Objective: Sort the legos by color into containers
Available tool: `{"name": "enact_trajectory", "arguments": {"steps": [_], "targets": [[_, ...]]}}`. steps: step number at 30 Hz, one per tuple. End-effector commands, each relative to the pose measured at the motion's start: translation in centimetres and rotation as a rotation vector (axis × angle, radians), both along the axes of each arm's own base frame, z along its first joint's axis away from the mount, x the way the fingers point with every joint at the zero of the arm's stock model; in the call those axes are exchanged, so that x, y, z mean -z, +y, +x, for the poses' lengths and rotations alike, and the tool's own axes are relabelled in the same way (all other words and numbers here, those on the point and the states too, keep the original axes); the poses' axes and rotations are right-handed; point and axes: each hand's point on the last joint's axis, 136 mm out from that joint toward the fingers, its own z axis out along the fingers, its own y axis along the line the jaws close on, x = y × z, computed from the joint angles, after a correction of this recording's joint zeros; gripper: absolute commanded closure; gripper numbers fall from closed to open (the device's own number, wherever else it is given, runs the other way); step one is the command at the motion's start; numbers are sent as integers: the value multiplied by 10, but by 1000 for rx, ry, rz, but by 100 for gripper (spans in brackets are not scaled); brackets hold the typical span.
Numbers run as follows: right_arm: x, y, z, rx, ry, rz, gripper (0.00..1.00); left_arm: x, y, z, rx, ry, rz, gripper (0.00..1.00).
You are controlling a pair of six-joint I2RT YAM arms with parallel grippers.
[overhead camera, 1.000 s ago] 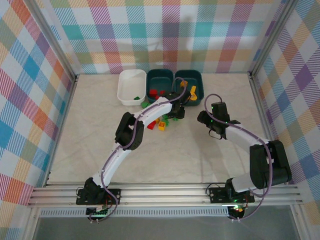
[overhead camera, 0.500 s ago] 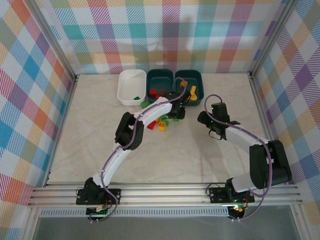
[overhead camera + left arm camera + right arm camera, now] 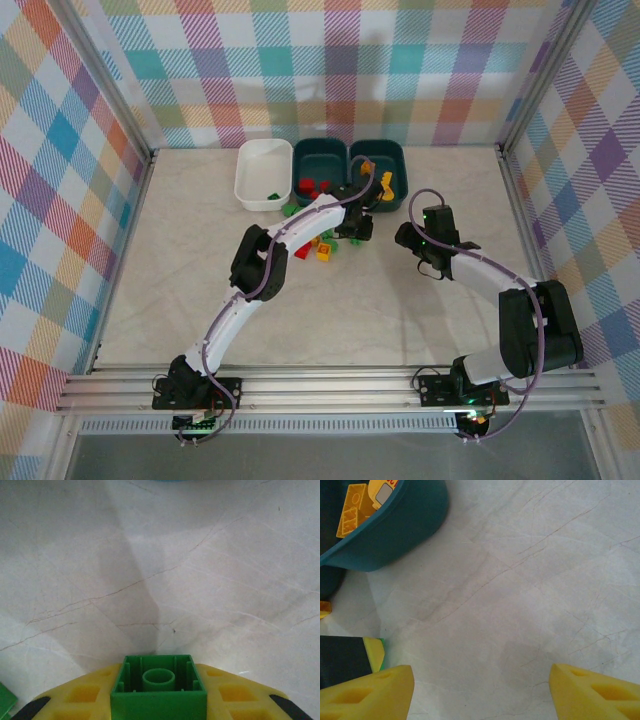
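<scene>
Plaid walls close round a pale marbled table [image 3: 200, 280]. Along its far edge stand three tubs: a white tub [image 3: 250, 175] on the left with a green piece [image 3: 272, 194] inside, a middle teal tub [image 3: 320, 152] holding red bricks [image 3: 312, 185], and a right teal tub [image 3: 378, 150] holding yellow-orange bricks [image 3: 386, 186]. Loose legos [image 3: 323, 246] lie just near of the middle tub. The left gripper [image 3: 352, 228] sits beside them, closed on a green brick [image 3: 159, 687] pinched between its yellow fingers. The right gripper [image 3: 481, 692] is further right and nearer, its fingers spread wide with nothing between them.
</scene>
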Motion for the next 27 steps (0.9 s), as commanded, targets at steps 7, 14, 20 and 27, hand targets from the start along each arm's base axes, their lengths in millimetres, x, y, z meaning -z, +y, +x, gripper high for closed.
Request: {"name": "enact_trajectory", "arguments": {"steps": [7,14,20,27], "targets": [[1,-2,3,12,-14,8,28,-56,-8,-6,36,-55,-63,82],[-1,-4,2,17,-19,4,28,-68,-5,-5,31,-73,-69,84],[4,0,2,3,-11,20,28,-118,48,39,-89,-147,-132,84],[17,7,6,-13,16,46,30,-141,180,106,-365,-170,-169,83]]}}
